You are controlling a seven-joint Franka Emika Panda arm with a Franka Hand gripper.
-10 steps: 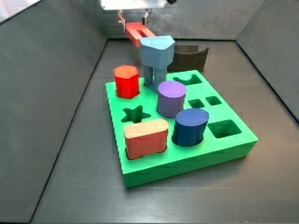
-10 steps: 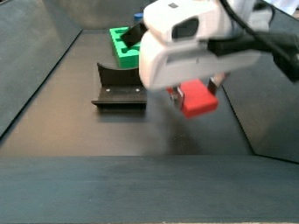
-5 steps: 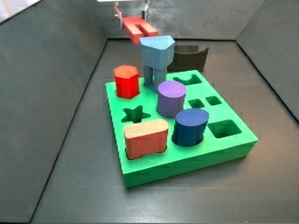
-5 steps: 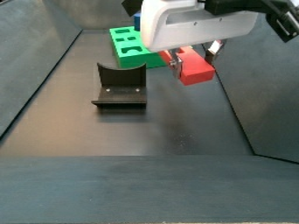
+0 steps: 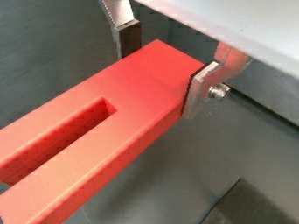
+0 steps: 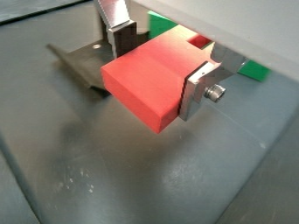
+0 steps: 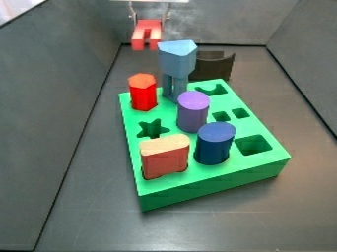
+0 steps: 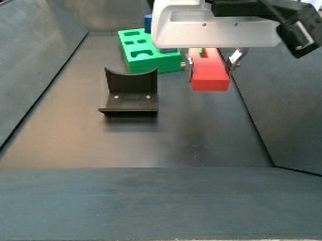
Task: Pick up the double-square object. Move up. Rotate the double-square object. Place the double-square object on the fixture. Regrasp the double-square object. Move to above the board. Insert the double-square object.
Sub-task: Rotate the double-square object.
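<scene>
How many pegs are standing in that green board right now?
5: a red hex peg, a grey-blue peg, a purple one, a dark blue one, a pink block. The claw holds a sixth, red piece, off the board.

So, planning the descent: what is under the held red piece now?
Only bare dark floor lies under the double-square object, clamped in the gripper. The fixture stands aside.

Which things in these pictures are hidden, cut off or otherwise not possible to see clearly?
- The double-square object: in a wrist view its far end is cut off by the picture's edge.
- The board: in a side view partly hidden behind the arm's white housing.
- The pincer: in that side view the housing partly hides its fingers.
- The fixture: in a side view partly behind the grey-blue peg.
</scene>
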